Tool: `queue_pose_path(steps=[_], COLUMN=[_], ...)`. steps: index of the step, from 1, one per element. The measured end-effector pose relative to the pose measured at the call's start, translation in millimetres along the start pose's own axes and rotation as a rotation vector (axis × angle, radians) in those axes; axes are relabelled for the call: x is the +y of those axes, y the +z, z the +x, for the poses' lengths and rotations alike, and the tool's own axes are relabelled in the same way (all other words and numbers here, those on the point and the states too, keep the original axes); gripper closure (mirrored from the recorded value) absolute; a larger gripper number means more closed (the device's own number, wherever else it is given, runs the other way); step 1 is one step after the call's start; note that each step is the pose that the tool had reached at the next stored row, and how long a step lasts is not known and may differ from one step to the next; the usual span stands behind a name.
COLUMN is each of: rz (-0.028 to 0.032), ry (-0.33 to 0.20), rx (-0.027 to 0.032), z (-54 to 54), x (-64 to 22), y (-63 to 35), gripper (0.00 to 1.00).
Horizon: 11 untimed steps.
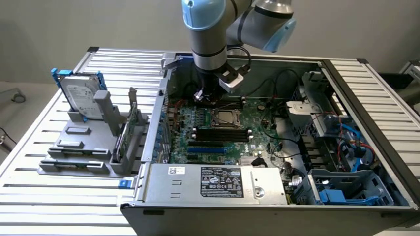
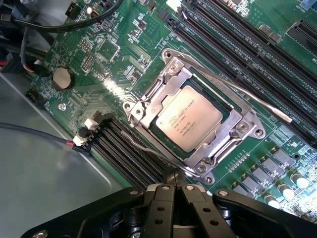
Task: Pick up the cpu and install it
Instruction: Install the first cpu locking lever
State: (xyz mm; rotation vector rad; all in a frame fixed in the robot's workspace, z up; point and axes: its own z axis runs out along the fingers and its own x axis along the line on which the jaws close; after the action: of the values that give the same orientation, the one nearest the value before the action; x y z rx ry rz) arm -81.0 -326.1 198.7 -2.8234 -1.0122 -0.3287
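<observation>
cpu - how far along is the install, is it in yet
Done: the cpu already lies flat in its socket. In hand: nothing; the gripper is shut and empty, hovering close by the socket. Left: a thin socket lever looks unlatched, so the clamping seems unfinished.

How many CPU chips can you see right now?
1. The cpu sits in the metal socket frame on the green motherboard, inside the open computer case. Others could be hidden.
</observation>
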Motion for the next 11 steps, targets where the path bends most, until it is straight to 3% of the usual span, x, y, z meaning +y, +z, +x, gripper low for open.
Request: queue_pose_path(steps=[6,11], rz=[-0.0023,-0.0097], ry=[0.000,-0.002], rx=[-0.0021,-0.0082], z=[-1.0,-0.8], x=[-0.9,-1.3], y=[-0.3,-0.2], gripper=[0.89,0.89])
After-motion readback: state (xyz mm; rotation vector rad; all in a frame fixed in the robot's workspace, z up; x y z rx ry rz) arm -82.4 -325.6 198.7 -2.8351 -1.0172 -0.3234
